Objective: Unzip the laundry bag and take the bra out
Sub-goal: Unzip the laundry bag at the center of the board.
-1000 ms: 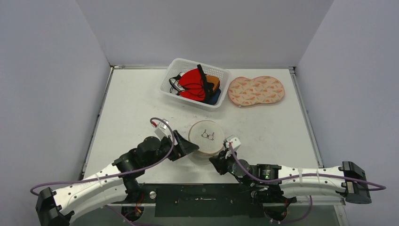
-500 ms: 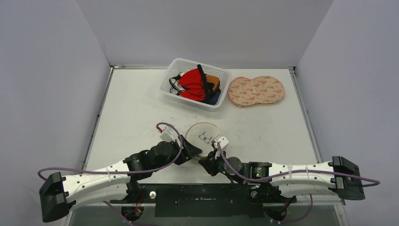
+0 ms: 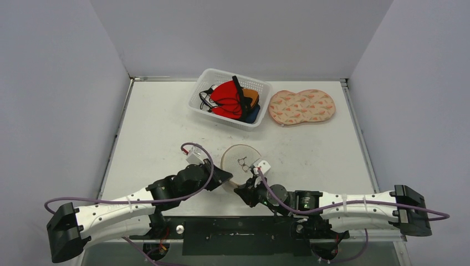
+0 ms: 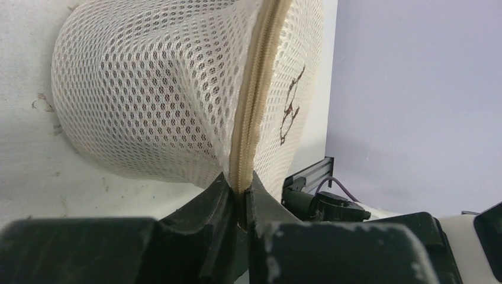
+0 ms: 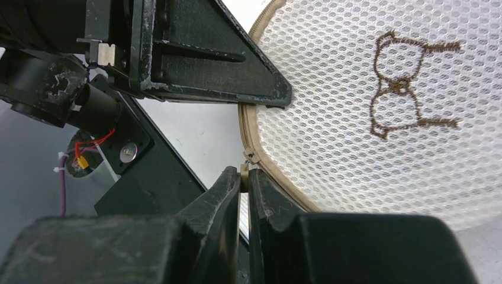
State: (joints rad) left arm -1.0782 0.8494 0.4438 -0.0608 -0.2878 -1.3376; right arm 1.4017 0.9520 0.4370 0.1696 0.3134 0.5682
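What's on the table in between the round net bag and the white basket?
Nothing. In the top view, only bare table lies between the laundry bag and the basket.

round cream laundry bag (image 4: pixel 148 89) of open honeycomb mesh cloth, beige zip tape (image 4: pixel 256 100) finely woven, white table (image 3: pixel 161 127) matt and scuffed

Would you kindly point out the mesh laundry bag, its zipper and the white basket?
mesh laundry bag (image 3: pixel 238 155), top external view, embroidered flat face.
zipper (image 4: pixel 255 100), left wrist view, beige tape.
white basket (image 3: pixel 197 93), top external view, left wall.
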